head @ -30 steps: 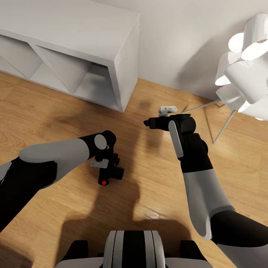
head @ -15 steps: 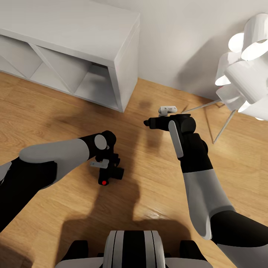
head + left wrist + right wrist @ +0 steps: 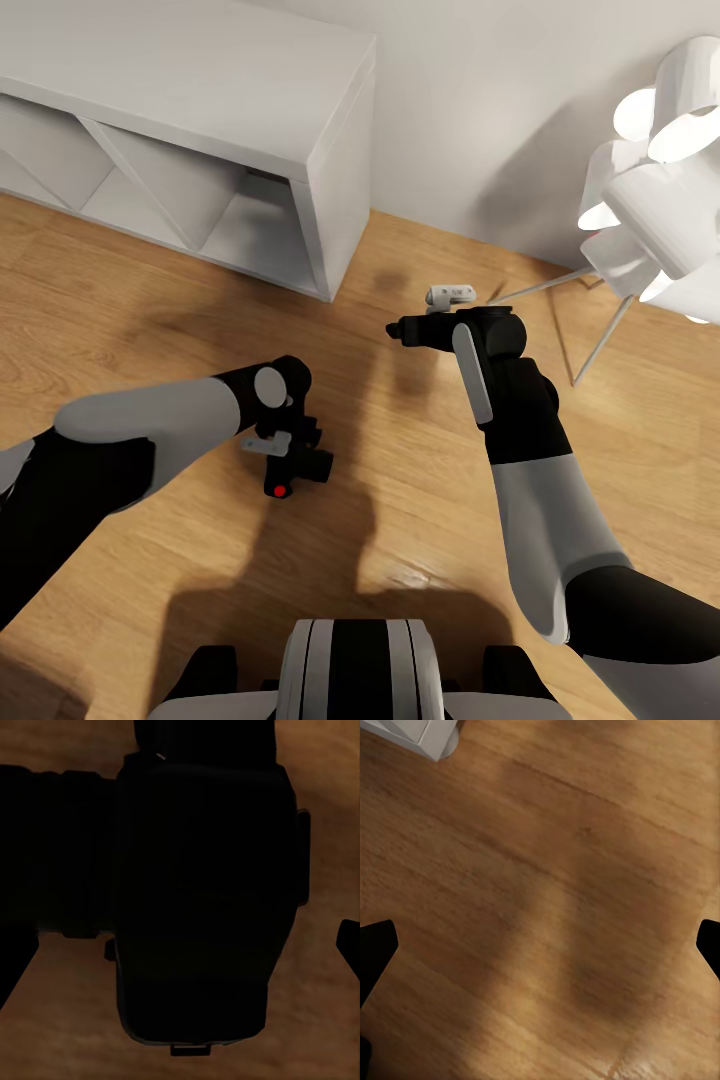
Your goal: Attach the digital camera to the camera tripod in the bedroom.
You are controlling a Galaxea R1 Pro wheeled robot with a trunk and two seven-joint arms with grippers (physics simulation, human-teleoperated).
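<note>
Left gripper mostly masked by its own wrist in the head view; jaw state cannot be read there. In the left wrist view the digital camera sits as a near-black block between two dark finger tips at the frame edges, one fingertip apart from the body with floor showing between. The other side is too dark to judge, so whether the jaws grip the camera cannot be told.

Digital camera lies on the wood floor directly under the left gripper, at about 11 o'clock from the robot's base; red button faces up.

Right gripper is small and dark in the head view, fingers hard to separate. Right wrist view shows both fingertips at opposite frame edges with bare floor between: spread wide, holding nothing.

White shelf unit cut off at the frame edges, at 11 o'clock. White floor lamp cropped at 2 o'clock, its thin legs partly behind the right arm. Small pale part on the right gripper is its wrist camera mount.

Against half a second ago: left forearm has dropped slightly; camera, right arm and view unchanged.
</note>
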